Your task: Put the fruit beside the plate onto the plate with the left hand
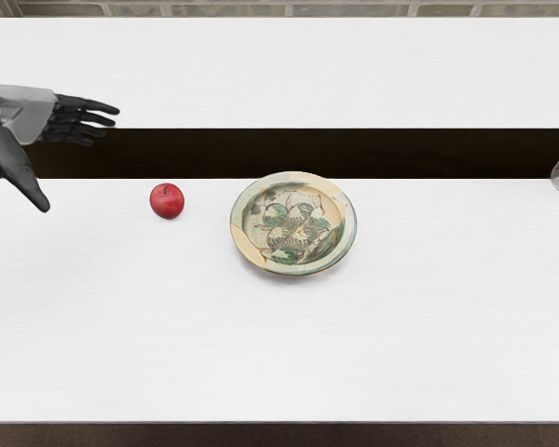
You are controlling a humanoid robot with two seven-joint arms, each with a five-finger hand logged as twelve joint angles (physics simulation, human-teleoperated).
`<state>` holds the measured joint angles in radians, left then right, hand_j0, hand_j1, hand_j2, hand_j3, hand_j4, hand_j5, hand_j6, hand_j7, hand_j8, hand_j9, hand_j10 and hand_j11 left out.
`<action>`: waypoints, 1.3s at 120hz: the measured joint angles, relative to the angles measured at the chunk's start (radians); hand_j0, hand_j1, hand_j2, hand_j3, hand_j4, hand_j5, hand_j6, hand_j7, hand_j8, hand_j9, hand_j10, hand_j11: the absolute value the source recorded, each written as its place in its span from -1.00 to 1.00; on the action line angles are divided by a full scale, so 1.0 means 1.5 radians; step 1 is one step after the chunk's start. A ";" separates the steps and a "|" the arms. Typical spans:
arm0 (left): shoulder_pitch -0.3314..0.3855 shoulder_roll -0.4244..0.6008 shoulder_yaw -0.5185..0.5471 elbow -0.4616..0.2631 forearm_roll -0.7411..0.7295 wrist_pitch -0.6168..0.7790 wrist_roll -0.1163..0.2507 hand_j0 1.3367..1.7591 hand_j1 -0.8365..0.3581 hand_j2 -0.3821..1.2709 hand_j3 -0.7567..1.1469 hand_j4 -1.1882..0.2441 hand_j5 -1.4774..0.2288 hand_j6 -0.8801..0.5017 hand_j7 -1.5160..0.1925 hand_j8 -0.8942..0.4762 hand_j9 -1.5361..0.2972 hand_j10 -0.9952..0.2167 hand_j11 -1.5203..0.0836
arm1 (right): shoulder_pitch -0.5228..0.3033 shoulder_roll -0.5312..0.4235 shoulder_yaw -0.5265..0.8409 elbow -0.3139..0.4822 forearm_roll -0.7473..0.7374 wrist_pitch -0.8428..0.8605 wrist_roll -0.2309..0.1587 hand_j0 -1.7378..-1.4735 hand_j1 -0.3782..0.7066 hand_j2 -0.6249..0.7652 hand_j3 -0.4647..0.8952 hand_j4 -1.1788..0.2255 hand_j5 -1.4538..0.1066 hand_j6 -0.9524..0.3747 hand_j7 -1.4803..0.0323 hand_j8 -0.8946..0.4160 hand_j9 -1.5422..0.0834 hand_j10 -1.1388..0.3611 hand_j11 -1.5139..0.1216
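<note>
Hovering upper left, the left hand (48,121) spreads empty fingers — likely readying a reach toward 1 apple (167,200) just left of the plate (238,223).

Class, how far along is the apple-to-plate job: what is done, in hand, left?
Done: nothing; the apple lies beside the plate. In hand: the left hand hovers open, apart from the apple. Left: reach, grasp, lift, set it on the plate.
</note>
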<state>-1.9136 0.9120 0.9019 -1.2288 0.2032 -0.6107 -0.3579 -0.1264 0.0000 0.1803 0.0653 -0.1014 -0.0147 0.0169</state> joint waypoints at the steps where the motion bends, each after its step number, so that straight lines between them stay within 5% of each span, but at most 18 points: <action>1: 0.000 0.000 0.000 0.000 0.000 0.000 0.000 0.52 0.87 -0.52 -0.20 0.58 0.65 0.19 0.69 0.22 0.60 0.55 0.81 | 0.000 0.000 0.000 0.000 0.000 0.000 0.000 -0.40 -0.95 -0.10 -0.32 0.68 0.86 0.43 0.96 0.36 0.90 0.52 0.85; 33: -0.017 -0.007 -0.001 0.002 0.019 0.000 0.002 0.52 0.87 -0.52 -0.20 0.58 0.64 0.19 0.69 0.22 0.59 0.54 0.80 | 0.000 0.000 0.001 0.005 0.000 0.000 0.000 -0.40 -0.95 -0.10 -0.32 0.68 0.86 0.43 0.96 0.36 0.90 0.52 0.85; 44: -0.022 -0.056 0.000 0.017 0.035 0.000 0.003 0.52 0.87 -0.52 -0.20 0.58 0.65 0.19 0.69 0.22 0.60 0.55 0.80 | 0.000 0.000 0.001 0.006 0.000 0.001 0.000 -0.40 -0.95 -0.10 -0.32 0.68 0.86 0.43 0.96 0.36 0.90 0.52 0.85; 52: -0.068 -0.066 0.002 0.040 0.067 0.000 0.004 0.52 0.88 -0.52 -0.20 0.58 0.65 0.19 0.69 0.22 0.60 0.55 0.81 | 0.000 0.000 0.001 0.006 0.000 0.001 0.000 -0.40 -0.95 -0.10 -0.32 0.68 0.86 0.43 0.96 0.36 0.90 0.52 0.85; 68: -0.165 -0.318 0.089 0.054 0.108 0.000 0.014 0.52 0.91 -0.53 -0.20 0.61 0.68 0.22 0.72 0.25 0.62 0.58 0.84 | 0.000 0.000 0.001 0.006 0.000 0.001 0.000 -0.40 -0.95 -0.10 -0.32 0.68 0.86 0.43 0.96 0.36 0.90 0.52 0.85; 79: -0.212 -0.486 0.199 0.021 0.021 0.000 0.019 0.52 0.92 -0.53 -0.20 0.62 0.69 0.23 0.73 0.26 0.63 0.59 0.85 | 0.000 0.000 0.001 0.006 0.000 0.001 0.000 -0.40 -0.95 -0.10 -0.32 0.68 0.86 0.43 0.96 0.36 0.90 0.52 0.85; 86: -0.226 -0.525 0.265 -0.014 -0.093 0.005 0.061 0.52 0.93 -0.53 -0.20 0.62 0.69 0.23 0.73 0.26 0.64 0.60 0.85 | 0.000 0.000 0.001 0.006 0.000 0.001 0.000 -0.40 -0.95 -0.10 -0.32 0.68 0.86 0.43 0.96 0.36 0.90 0.52 0.85; 98: -0.220 -0.585 0.330 -0.069 -0.303 0.140 0.166 0.52 0.93 -0.53 -0.20 0.62 0.69 0.24 0.74 0.27 0.64 0.60 0.86 | 0.000 0.000 0.001 0.006 0.000 0.001 0.000 -0.40 -0.95 -0.10 -0.32 0.68 0.86 0.43 0.96 0.36 0.90 0.52 0.85; 110: -0.172 -0.608 0.349 -0.087 -0.471 0.286 0.209 0.52 0.94 -0.53 -0.20 0.63 0.70 0.24 0.74 0.27 0.64 0.61 0.86 | 0.000 0.000 0.001 0.006 0.000 0.001 0.000 -0.40 -0.95 -0.10 -0.32 0.68 0.86 0.43 0.96 0.36 0.90 0.52 0.85; 134: -0.109 -0.608 0.351 -0.065 -0.561 0.443 0.205 0.52 0.94 -0.53 -0.20 0.63 0.70 0.24 0.74 0.28 0.65 0.61 0.86 | 0.000 0.000 0.001 0.006 0.000 0.001 0.000 -0.40 -0.95 -0.10 -0.32 0.68 0.86 0.43 0.96 0.36 0.90 0.52 0.85; 142: -0.050 -0.608 0.339 -0.056 -0.568 0.490 0.197 0.52 0.89 -0.53 -0.20 0.59 0.66 0.21 0.70 0.24 0.61 0.57 0.82 | 0.000 0.000 0.001 0.006 0.000 0.001 0.000 -0.40 -0.95 -0.10 -0.32 0.68 0.86 0.43 0.96 0.36 0.90 0.52 0.85; 156: -0.042 -0.608 0.316 -0.044 -0.573 0.549 0.191 0.52 0.76 -0.51 -0.20 0.51 0.56 0.11 0.61 0.14 0.52 0.46 0.72 | 0.000 0.000 0.001 0.006 0.000 0.001 0.000 -0.40 -0.95 -0.10 -0.32 0.68 0.86 0.43 0.96 0.36 0.90 0.52 0.85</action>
<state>-1.9767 0.0000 1.3761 -1.2948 -0.6558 0.2132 -0.0710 -0.1258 0.0000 0.1822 0.0747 -0.1015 -0.0138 0.0169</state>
